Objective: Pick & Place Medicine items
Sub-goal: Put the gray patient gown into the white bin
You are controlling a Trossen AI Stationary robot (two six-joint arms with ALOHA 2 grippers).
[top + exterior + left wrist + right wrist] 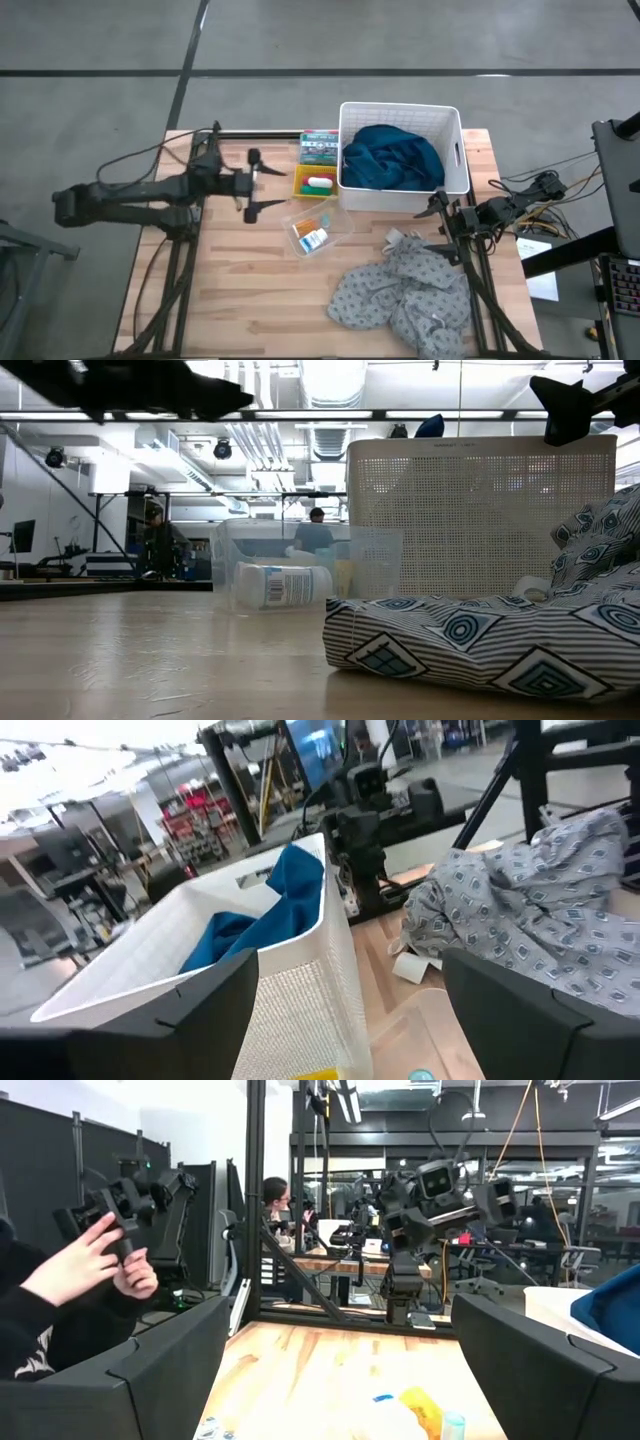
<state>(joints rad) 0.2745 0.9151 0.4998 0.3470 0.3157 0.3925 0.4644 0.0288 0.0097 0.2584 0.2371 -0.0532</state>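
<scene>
1. medicine items sit mid-table: a white-and-blue bottle (pixel 315 240) lies on its side in a clear tray (pixel 330 222), with a small orange pack (pixel 305 229) beside it in the same tray.
2. a yellow tray (pixel 303 176) just beside the white basket (pixel 455 130) holds a white tube (pixel 319 184) and a red piece, with green-labelled packs (pixel 318 147) behind it.
3. left gripper (pixel 262 184) hovers above the table next to the yellow tray, fingers spread apart, nothing between them.
4. right gripper (pixel 438 228) waits at the table's right side, near the basket's corner and over the grey patterned cloth (pixel 400 290), fingers apart and empty.
5. the basket contains a dark blue cloth (pixel 392 158).
6. a person's hand (pixel 95 1265) shows in the room beyond, in the right wrist view.
</scene>
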